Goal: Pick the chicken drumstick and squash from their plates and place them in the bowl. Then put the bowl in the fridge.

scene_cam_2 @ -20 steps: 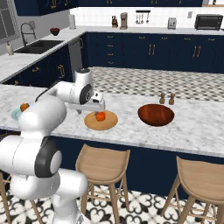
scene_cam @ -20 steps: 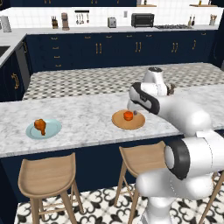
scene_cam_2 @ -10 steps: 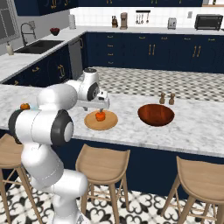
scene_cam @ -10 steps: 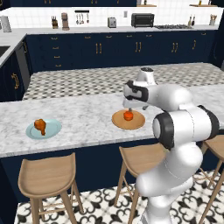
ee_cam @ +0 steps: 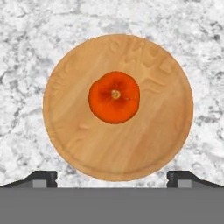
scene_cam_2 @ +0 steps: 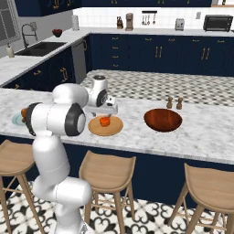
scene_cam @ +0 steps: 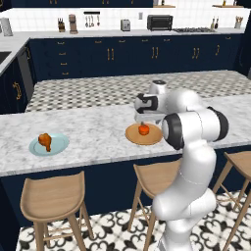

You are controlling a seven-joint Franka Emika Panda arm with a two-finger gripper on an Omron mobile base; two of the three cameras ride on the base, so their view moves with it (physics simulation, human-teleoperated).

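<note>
The orange-red squash (ee_cam: 114, 97) sits in the middle of the tan wooden plate (ee_cam: 153, 131) on the marble island. My gripper (ee_cam: 112, 177) hangs above the plate but short of the squash, open, fingers wide apart and clear of the squash. From the left base, the gripper (scene_cam: 142, 118) hovers just over the tan plate; from the right base, the gripper (scene_cam_2: 106, 111) is over the tan plate. The chicken drumstick (scene_cam: 45, 141) lies on the pale blue-green plate (scene_cam: 60, 145) far to the left. The dark reddish-brown bowl (scene_cam_2: 162, 119) stands empty, right of the tan plate (scene_cam_2: 93, 128). The fridge is out of view.
Two small shakers (scene_cam_2: 174, 102) stand just behind the bowl. Wooden stools (scene_cam: 51, 196) (scene_cam_2: 107, 167) line the island's near edge. A second counter runs behind the island, and a sink (scene_cam_2: 41, 47) lies at the far left.
The arm has swung upright and the hand has moved forward to hang over the squash's plate. The gripper has stayed open. Squash, drumstick and bowl have not moved.
</note>
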